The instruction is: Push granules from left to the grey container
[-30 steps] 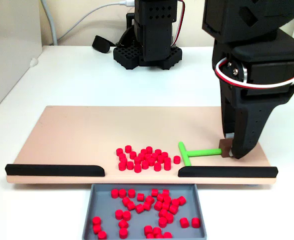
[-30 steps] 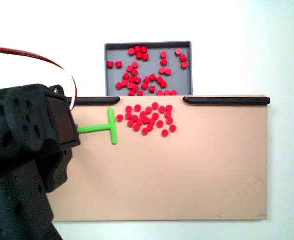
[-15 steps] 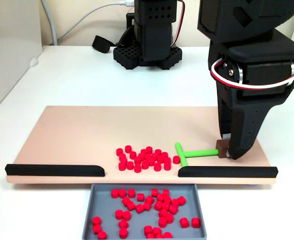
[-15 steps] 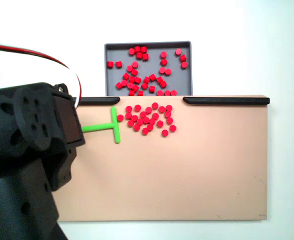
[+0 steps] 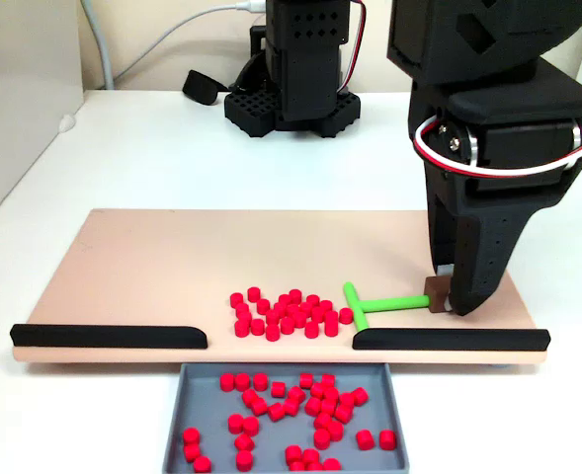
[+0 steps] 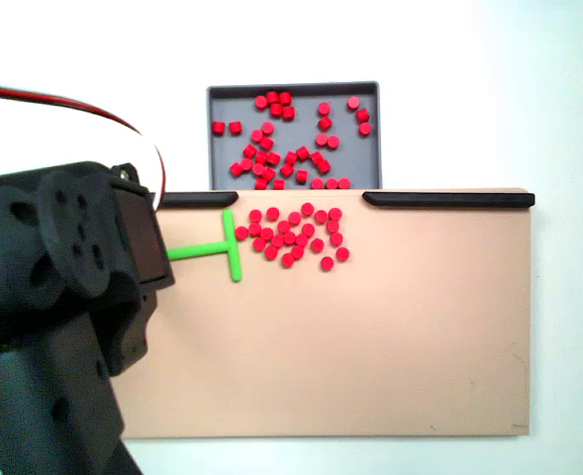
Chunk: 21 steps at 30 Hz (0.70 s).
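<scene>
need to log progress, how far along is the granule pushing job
Roughly half done. Many granules already lie in the grey container. In hand: the gripper holds the green T-shaped stick by its brown end, crossbar touching the edge of the pile. Left: a cluster of granules sits on the tan board, near the gap between the black strips, waiting to be pushed through.
</scene>
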Motion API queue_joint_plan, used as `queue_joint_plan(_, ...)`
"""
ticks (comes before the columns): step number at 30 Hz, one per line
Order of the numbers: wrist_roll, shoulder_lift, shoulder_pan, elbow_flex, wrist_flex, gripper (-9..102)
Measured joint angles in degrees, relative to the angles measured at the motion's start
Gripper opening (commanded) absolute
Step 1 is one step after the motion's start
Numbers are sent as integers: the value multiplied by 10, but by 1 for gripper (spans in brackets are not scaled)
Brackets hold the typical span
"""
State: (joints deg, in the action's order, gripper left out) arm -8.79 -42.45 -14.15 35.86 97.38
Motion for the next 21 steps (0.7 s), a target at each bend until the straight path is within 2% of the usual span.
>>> queue_joint_plan(21,15,0,6,0,-3,0)
